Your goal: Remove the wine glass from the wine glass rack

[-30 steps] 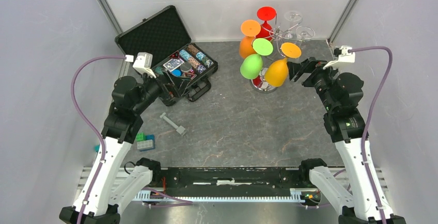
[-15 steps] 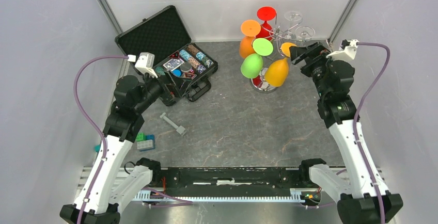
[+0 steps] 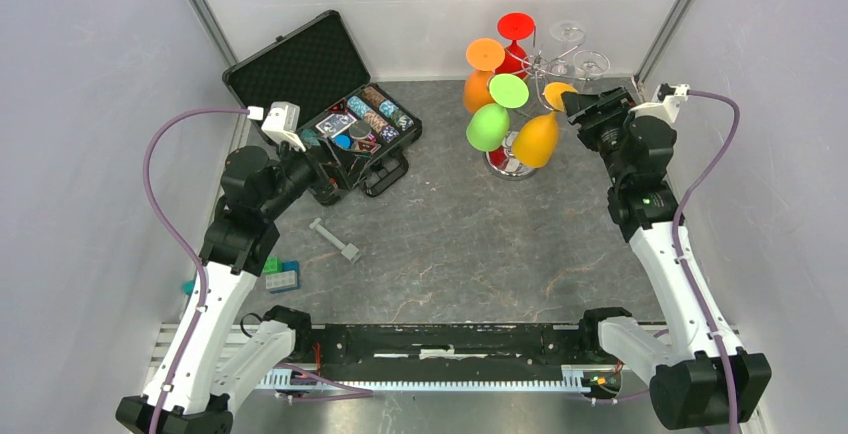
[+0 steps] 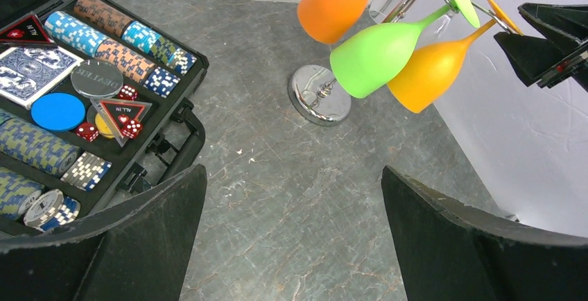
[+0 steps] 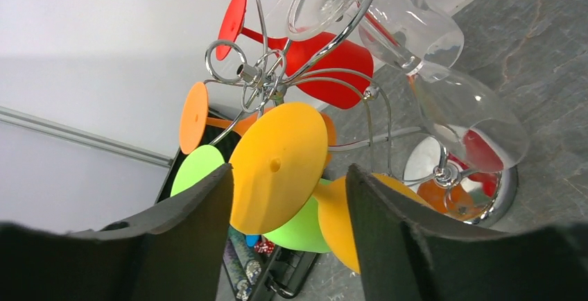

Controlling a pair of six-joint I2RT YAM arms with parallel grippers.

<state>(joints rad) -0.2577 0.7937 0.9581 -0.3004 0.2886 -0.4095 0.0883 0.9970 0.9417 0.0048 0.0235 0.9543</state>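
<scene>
The chrome wine glass rack (image 3: 512, 161) stands at the back of the table, with several glasses hanging bowl-down from its curled arms: red, orange, green, a yellow-orange one (image 3: 537, 140) and two clear ones. My right gripper (image 3: 582, 106) is open beside the rack. In the right wrist view its fingers (image 5: 182, 238) flank the round foot of the yellow-orange glass (image 5: 277, 166) without touching it, and the rack's top ring (image 5: 223, 71) shows behind. My left gripper (image 3: 336, 161) is open and empty over the table; its view shows the rack base (image 4: 320, 94) far ahead.
An open black case of poker chips and cards (image 3: 345, 114) lies at the back left, close to the left gripper. A grey metal piece (image 3: 335, 239) and small coloured blocks (image 3: 280, 276) lie on the left. Walls stand just behind and to the right of the rack.
My right arm has swung back towards the rack, bringing its open gripper level with the yellow-orange glass's foot. The left arm has hardly moved.
</scene>
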